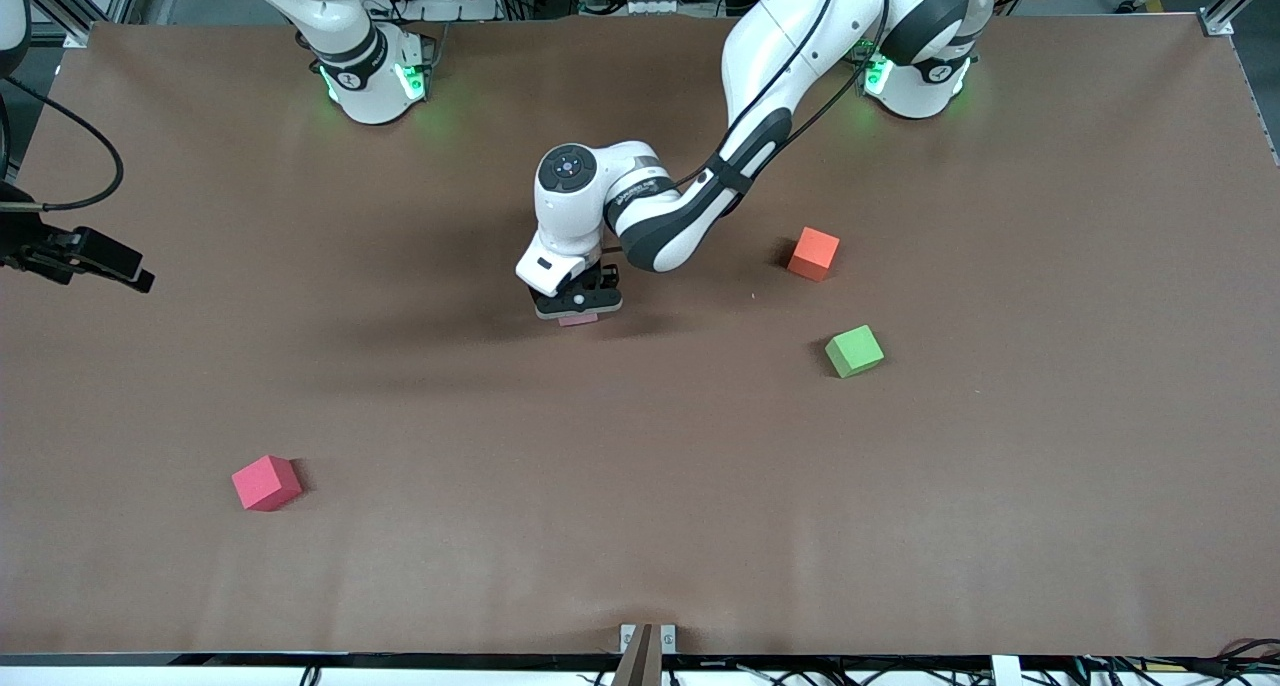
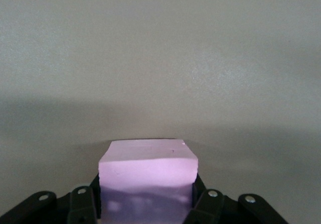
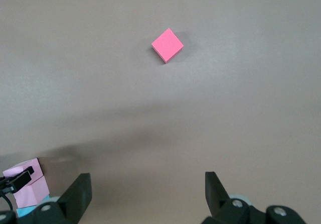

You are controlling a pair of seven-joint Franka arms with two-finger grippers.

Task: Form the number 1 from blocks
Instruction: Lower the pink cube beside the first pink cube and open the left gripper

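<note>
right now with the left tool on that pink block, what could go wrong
The left tool is closed on the pink block and covers the row of blocks beneath it in the front view, so opening off-centre could nudge them. The right tool waits open, away from the row.

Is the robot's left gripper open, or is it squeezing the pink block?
Shut on it. In the left wrist view, the left gripper has a finger against each side of the pink block.
</note>
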